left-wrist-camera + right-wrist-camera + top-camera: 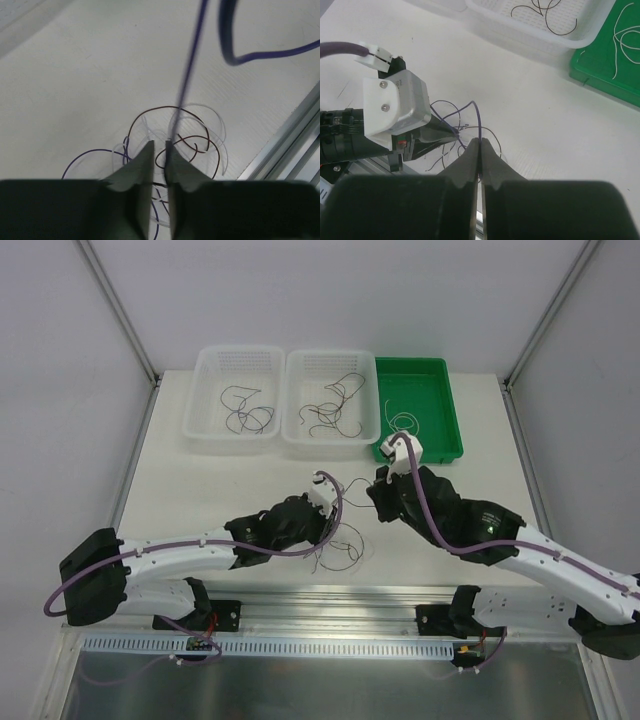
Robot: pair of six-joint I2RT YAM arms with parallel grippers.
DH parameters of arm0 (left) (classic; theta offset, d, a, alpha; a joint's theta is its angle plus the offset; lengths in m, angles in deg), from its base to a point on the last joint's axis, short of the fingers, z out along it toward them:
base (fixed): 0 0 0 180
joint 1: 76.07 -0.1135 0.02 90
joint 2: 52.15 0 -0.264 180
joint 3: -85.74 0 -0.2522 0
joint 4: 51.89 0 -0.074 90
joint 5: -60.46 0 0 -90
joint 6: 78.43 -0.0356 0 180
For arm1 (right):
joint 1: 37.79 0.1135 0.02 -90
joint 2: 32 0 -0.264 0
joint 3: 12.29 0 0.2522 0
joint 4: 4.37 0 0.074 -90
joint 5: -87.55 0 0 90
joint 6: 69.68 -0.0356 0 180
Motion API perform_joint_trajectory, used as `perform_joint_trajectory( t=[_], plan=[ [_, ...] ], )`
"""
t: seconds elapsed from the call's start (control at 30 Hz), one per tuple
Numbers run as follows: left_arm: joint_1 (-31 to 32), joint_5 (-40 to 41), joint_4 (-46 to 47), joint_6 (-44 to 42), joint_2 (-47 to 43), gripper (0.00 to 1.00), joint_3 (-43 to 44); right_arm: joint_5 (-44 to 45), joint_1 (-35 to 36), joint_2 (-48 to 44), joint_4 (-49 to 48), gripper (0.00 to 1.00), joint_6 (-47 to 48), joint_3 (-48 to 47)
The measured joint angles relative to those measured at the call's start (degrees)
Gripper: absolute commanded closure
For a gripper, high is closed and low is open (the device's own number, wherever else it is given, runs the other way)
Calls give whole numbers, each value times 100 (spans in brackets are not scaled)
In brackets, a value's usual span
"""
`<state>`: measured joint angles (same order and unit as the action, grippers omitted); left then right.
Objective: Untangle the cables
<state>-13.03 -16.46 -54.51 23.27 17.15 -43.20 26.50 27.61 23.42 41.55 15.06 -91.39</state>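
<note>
The left gripper point(160, 150) has its 2 dark, wedge-shaped fingers drawn nearly together, with only a thin slit between them, and they are closing on a very thin purple strand point(186, 85) that runs taut from the fingertips up to the top edge of the left wrist view. The right gripper point(480, 144) is pressed fully closed on the same strand, which rises from its tips in a short smooth arc and bends down to the left toward the other gripper's tips in the centre of the right wrist view. Below the left fingers, in the lower middle of that view, lies a loose clump of cables point(192, 142): a glossy brown wire curled in overlapping loops, pale translucent white loops around it, and a purple loop spreading to the lower left. All of them rest on the matte white table point(220, 490), whose surface shows a fine ribbed grain, close to the ridged aluminium rail point(295, 135) at the right edge. In the top view, 3 containers line the upper centre. A white perforated plastic basket point(238, 349) holds a few dark curly strands point(248, 410), and a second white basket point(330, 353) beside it holds a denser scribble of dark and brownish wires point(335, 410). To their right, a smooth green tray point(430, 400) holds thin white strands point(403, 420).
</note>
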Motion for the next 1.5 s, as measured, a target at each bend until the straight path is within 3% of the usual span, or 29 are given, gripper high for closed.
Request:
perform_joint_trajectory(
  t=[0.03,0.17,0.2,0.37,0.5,0.73,1.0,1.13,1.23,1.27,1.33,1.4,1.5],
  plan=[
    [7,9,24,-46,37,100,17,-2,-13,-24,-13,96,-13,44],
    [39,98,22,-76,13,100,98,-4,-129,-118,-46,82,-114,295],
    [39,116,-20,-61,-31,100,127,-7,-197,-138,-66,64,-166,393],
    [37,417,-776,120,-385,100,603,-291,-704,-144,-107,29,-415,1025],
    [33,625,-1342,398,-553,100,1158,-664,-890,-122,-286,20,-573,1552],
    [-26,748,-2015,1058,-614,100,1401,-1370,-892,380,-994,15,-807,2168],
    [-96,763,-2343,1434,-649,100,1401,-1923,-881,1775,-2037,17,-977,2380],
    [-203,800,-2450,1493,-835,100,1401,-1950,-820,2448,-2411,25,-1064,2398],
    [-323,835,-2461,1497,-1056,100,1403,-1952,-761,2798,-2599,38,-1121,2400],
    [-380,837,-2474,1497,-1137,100,1405,-1945,-745,2876,-2636,48,-1139,2402],
    [-501,846,-2540,1495,-1292,100,1412,-1912,-732,2986,-2677,60,-1174,2413],
    [-664,848,-2649,1493,-1473,100,1423,-1775,-730,3012,-2686,80,-1209,2452],
    [-988,846,-2822,1473,-1742,100,1458,-1528,-730,2981,-2643,96,-1316,2511]
  ],
)
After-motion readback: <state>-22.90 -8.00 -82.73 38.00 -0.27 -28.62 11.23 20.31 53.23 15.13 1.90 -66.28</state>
